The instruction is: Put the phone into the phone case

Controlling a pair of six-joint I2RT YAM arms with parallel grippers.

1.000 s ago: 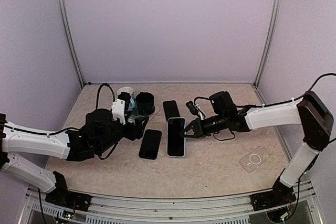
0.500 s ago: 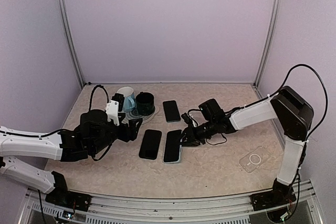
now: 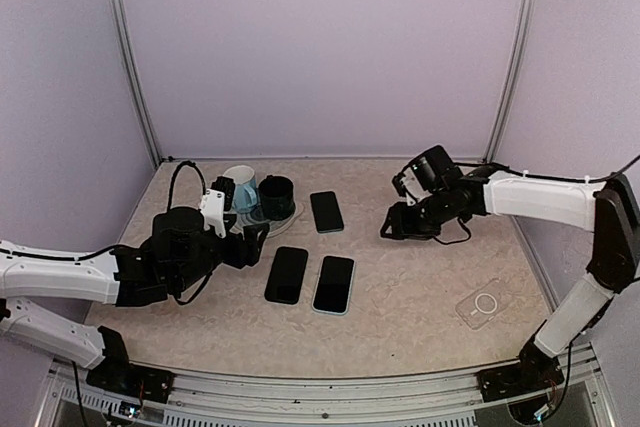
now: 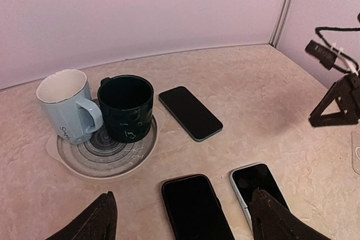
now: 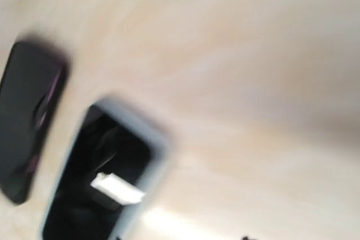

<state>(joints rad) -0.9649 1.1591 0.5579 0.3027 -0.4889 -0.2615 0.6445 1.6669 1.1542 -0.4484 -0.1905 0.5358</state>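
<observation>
Your counter point(image 3: 420, 317) looks matt; the 3 phone screens point(image 4: 190, 112) shine glossy, the 2 mugs point(image 4: 126, 108) glazed, the case point(image 3: 486, 303) clear plastic.

A lab test cell: plain lilac walls point(image 3: 320, 47), metal frame posts point(image 3: 515, 52).

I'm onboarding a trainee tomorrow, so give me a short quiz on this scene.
1. The light-edged phone lies: A in the case, B beside the black phone, C on the plate.
2. True or false: the clear case holds a phone.
3. Fill in: the blue mug and dark mug stand nearest the ____ hand.
Key: 1 B; 2 false; 3 left hand.
</observation>
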